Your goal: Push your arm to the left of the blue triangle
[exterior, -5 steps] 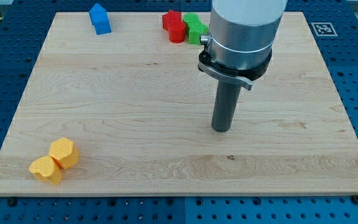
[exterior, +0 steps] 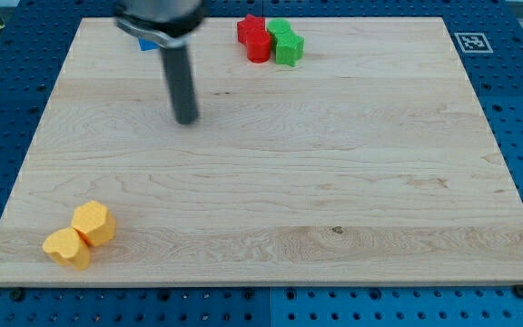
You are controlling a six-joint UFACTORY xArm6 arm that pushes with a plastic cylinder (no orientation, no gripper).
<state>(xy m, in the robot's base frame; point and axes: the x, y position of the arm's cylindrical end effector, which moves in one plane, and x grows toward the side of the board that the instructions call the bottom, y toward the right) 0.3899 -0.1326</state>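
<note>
The blue block [exterior: 146,41] lies near the view's top left on the wooden board [exterior: 334,182]; the arm's body hides most of it, so only a sliver shows and its shape cannot be made out. My tip [exterior: 186,119] rests on the board below and slightly right of that blue block, apart from it. The dark rod rises from the tip to the arm's body at the view's top edge.
A red block [exterior: 254,37] and a green block [exterior: 285,42] touch each other at the view's top centre. Two yellow blocks [exterior: 81,235] sit together at the view's bottom left. A black-and-white marker [exterior: 471,42] is at the board's top right corner.
The arm has moved left and up the view, from the board's centre-right to just below the blue block, now covering most of it. No block has moved.
</note>
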